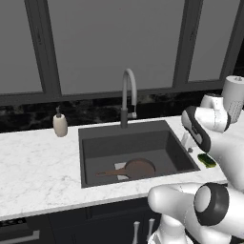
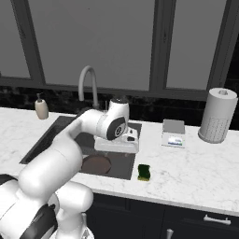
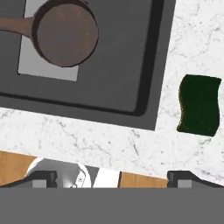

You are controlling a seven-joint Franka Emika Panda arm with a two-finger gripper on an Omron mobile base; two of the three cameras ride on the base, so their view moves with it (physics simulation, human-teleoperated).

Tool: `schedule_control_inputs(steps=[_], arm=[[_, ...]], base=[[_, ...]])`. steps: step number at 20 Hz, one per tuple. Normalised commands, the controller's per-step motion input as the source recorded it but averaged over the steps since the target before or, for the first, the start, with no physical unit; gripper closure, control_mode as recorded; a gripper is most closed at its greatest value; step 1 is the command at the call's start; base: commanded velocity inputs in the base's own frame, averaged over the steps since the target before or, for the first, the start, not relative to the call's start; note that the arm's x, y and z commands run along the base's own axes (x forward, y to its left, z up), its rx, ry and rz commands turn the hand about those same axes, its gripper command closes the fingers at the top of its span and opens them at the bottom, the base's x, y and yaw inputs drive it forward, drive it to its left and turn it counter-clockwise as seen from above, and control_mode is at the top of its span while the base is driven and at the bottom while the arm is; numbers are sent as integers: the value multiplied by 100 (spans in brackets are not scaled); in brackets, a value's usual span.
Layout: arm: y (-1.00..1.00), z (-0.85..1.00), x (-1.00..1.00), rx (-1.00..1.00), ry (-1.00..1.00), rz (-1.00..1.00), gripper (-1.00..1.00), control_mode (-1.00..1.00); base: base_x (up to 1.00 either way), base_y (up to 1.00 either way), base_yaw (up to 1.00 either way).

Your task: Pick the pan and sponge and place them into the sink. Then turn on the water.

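The dark-brown pan [image 1: 138, 167] [image 2: 96, 164] [image 3: 65, 35] lies flat on the bottom of the dark-grey sink [image 1: 95, 143] [image 2: 51, 135] [image 3: 118, 65], over its pale square patch, handle pointing left. On the marble counter just right of the sink's front corner rests the green sponge [image 1: 207, 160] [image 2: 144, 172] [image 3: 200, 105]. My gripper [image 3: 114, 177] [image 1: 187, 141] hangs open above the sink's right edge, pointing down, between pan and sponge, with nothing between its fingers. No water runs from the grey gooseneck faucet [image 1: 127, 90] [image 2: 87, 79].
A soap dispenser [image 1: 60, 125] [image 2: 41, 108] stands at the back left of the sink. A paper towel roll [image 2: 216, 115] [image 1: 234, 95] and a small white box [image 2: 173, 132] stand on the counter to the right. Dark windows run behind.
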Motion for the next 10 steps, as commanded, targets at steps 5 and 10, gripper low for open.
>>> schedule_control_inputs(steps=[5, 10], arm=[[-26, -16, 3, -3, 5, 8, -100, -100], [-56, -22, 12, 0, 5, 6, -100, -100]], base=[[0, 0, 0], [0, 0, 0]])
